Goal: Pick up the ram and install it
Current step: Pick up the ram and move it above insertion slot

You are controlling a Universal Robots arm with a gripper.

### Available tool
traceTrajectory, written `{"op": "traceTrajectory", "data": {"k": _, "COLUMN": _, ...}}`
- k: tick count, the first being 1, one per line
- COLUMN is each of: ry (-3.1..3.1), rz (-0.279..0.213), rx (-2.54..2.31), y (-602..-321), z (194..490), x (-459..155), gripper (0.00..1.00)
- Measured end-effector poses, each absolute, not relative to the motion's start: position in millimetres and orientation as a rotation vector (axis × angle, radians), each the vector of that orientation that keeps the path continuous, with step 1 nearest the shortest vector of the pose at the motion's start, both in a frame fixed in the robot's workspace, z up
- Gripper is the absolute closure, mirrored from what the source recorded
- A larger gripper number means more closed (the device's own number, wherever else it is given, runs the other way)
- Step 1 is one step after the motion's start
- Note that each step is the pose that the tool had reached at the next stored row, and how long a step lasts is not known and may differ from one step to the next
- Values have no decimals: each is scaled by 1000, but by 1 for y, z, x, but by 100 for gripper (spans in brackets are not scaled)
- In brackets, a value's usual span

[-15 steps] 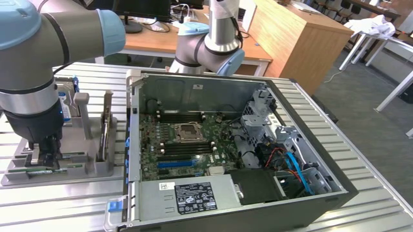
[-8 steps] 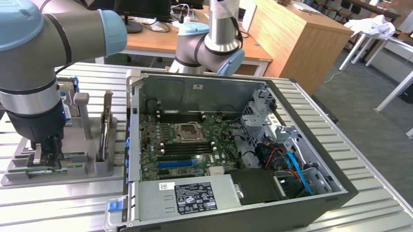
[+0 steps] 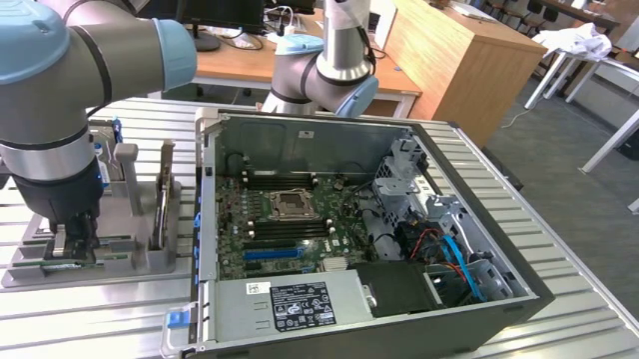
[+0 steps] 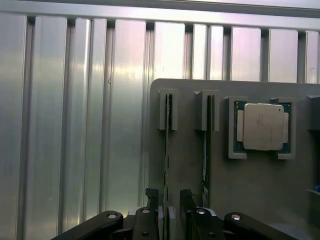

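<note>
So the gripper (image 4: 169, 197) is down low over the grey holder (image 4: 186, 150), jaws part open and not pinching anything. The ram (image 4: 166, 135) stands on edge in its slot in the holder, and the thin strip runs right between the two fingers (image 4: 151, 196), one on either side of it. I can't tell if either finger touches it. Just beside it a second stick (image 4: 205, 150) sits in the next slot, and past that the square processor chip (image 4: 262, 126) lies flat in its own pocket. The holder rests on the slatted metal table (image 4: 75, 125). Toward the exterior view's right, the computer case (image 3: 299, 142) lies open on the same table, well apart from the ram, with the motherboard (image 3: 254, 224) and CPU socket (image 3: 289, 206) showing. Wooden desks (image 3: 450, 52) sit at the back.
</note>
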State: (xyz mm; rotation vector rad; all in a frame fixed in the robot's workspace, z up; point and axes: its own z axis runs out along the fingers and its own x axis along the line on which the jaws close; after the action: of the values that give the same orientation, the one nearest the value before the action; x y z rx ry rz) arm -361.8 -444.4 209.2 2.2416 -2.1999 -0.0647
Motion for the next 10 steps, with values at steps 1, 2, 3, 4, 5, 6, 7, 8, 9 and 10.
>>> {"op": "traceTrajectory", "data": {"k": 1, "ry": -2200, "rz": -65, "rx": 2242, "y": -444, "z": 208, "x": -362, "gripper": 69}}
{"op": "traceTrajectory", "data": {"k": 2, "ry": -2200, "rz": -65, "rx": 2242, "y": -444, "z": 207, "x": -362, "gripper": 69}}
{"op": "traceTrajectory", "data": {"k": 3, "ry": -2200, "rz": -65, "rx": 2242, "y": -444, "z": 206, "x": -362, "gripper": 69}}
{"op": "traceTrajectory", "data": {"k": 4, "ry": -2200, "rz": -65, "rx": 2242, "y": -444, "z": 206, "x": -362, "gripper": 69}}
{"op": "traceTrajectory", "data": {"k": 5, "ry": -2200, "rz": -65, "rx": 2242, "y": -444, "z": 205, "x": -362, "gripper": 69}}
{"op": "traceTrajectory", "data": {"k": 6, "ry": -2200, "rz": -65, "rx": 2242, "y": -444, "z": 204, "x": -362, "gripper": 69}}
{"op": "traceTrajectory", "data": {"k": 7, "ry": -2200, "rz": -65, "rx": 2242, "y": -444, "z": 203, "x": -362, "gripper": 69}}
{"op": "traceTrajectory", "data": {"k": 8, "ry": -2200, "rz": -65, "rx": 2242, "y": -444, "z": 202, "x": -362, "gripper": 69}}
{"op": "traceTrajectory", "data": {"k": 9, "ry": -2200, "rz": -65, "rx": 2242, "y": -444, "z": 202, "x": -362, "gripper": 69}}
{"op": "traceTrajectory", "data": {"k": 10, "ry": -2200, "rz": -65, "rx": 2242, "y": -444, "z": 201, "x": -362, "gripper": 69}}
